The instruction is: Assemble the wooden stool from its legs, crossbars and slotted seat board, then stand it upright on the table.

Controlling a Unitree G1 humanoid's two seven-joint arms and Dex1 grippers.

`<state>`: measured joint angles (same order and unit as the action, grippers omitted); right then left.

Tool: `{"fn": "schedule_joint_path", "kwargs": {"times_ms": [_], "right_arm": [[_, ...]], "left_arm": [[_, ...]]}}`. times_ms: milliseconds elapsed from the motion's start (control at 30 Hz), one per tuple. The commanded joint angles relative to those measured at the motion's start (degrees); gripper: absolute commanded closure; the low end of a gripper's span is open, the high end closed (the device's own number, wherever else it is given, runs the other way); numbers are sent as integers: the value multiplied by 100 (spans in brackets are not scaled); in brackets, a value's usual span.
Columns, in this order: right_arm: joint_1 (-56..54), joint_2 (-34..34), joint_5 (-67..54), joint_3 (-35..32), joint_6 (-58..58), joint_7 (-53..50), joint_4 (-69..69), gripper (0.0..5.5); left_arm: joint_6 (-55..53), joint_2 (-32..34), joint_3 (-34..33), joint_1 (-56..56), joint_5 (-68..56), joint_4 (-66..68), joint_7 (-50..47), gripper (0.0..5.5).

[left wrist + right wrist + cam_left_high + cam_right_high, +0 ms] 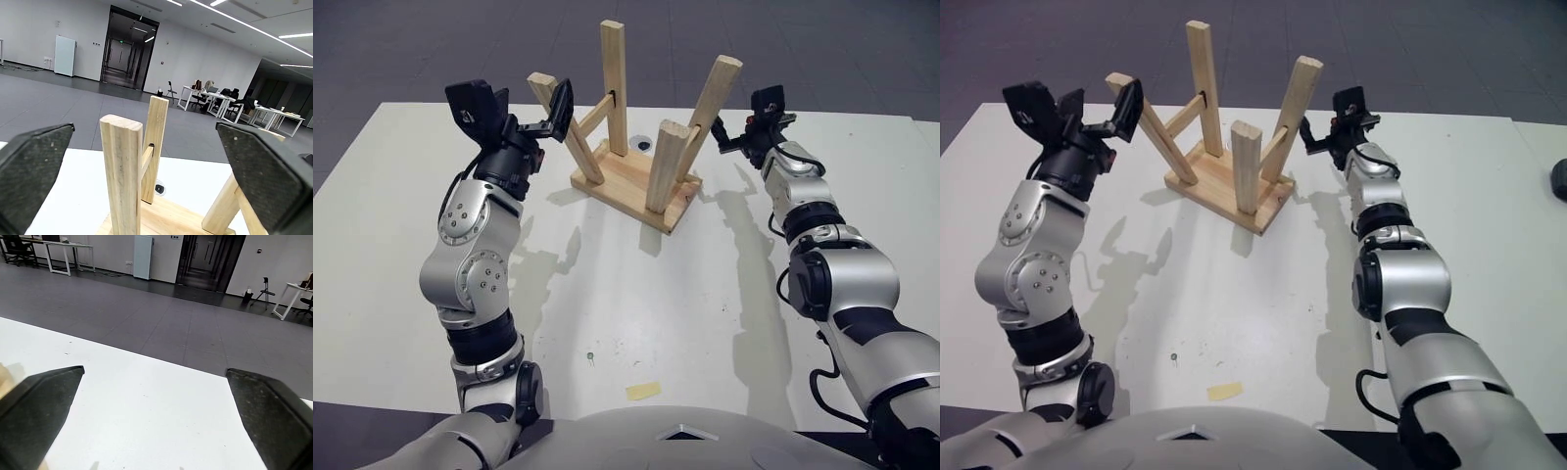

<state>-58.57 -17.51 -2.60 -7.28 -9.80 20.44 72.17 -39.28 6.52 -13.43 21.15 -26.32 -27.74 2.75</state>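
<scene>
White table (803, 196) fills the head views, with dark floor behind its far edge. The wooden stool (628, 184) is seen upside down close to that edge, its seat board (680, 208) flat on the table and four legs pointing up. A wide stretch of table lies on the stool's near side, where a scrap of tape (642, 391) is found.

The left gripper (516, 106) hangs spread just left of the stool, one finger overlapping the left leg (570, 142); contact cannot be told. The right gripper (744, 122) hangs just right of the stool, near the right leg (717, 93).

In the right eye view a dark object (1557, 178) is seen far to the right of the stool.

From the left wrist, the left leg is framed between two wide-apart pads (34, 171), not gripped, with a crossbar (146, 156) behind it.

From the right wrist, the pads (39, 406) are likewise spread, with table between them and a sliver of wood (3, 377) at one edge.
</scene>
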Motion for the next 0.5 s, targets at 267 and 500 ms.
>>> {"fn": "schedule_joint_path", "kwargs": {"times_ms": [267,500], "right_arm": [[1026,71,-100,350,-189,2059,-1396,14],[2938,133,-416,548,1525,1809,-5029,14]], "left_arm": [[-549,1072,-234,-328,425,118,-32,10],[-1005,822,-14,-706,660,130,-466,10]]}}
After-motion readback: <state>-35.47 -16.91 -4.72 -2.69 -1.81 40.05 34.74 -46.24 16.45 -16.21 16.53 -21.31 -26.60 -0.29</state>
